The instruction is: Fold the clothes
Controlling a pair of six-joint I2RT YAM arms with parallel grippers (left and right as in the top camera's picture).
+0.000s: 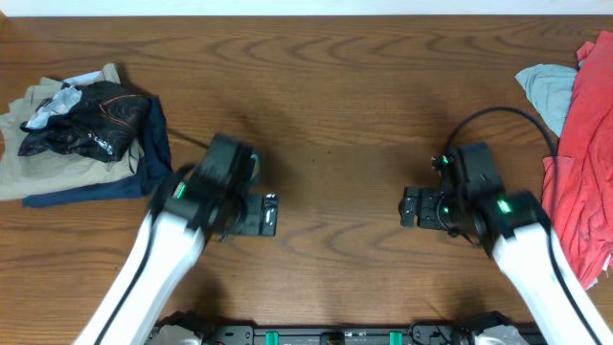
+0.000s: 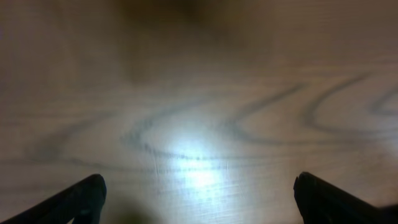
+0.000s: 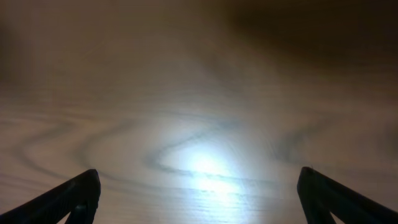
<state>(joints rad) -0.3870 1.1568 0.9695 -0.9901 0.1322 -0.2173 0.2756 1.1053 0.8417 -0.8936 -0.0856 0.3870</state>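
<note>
The black jersey lies crumpled at ten o'clock on the table, on top of khaki trousers and a navy garment. At three o'clock lie a red garment and a pale blue one. The left gripper and the right gripper hang near six o'clock over bare wood, well apart from the jersey, each with jaws spread wide and holding nothing.

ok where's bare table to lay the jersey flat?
Bare: the middle of the table, between the left gripper and right gripper and on to the far edge. Crowded: left end, where the jersey sits on the trousers pile; right end, with the red garment and pale blue garment.
</note>
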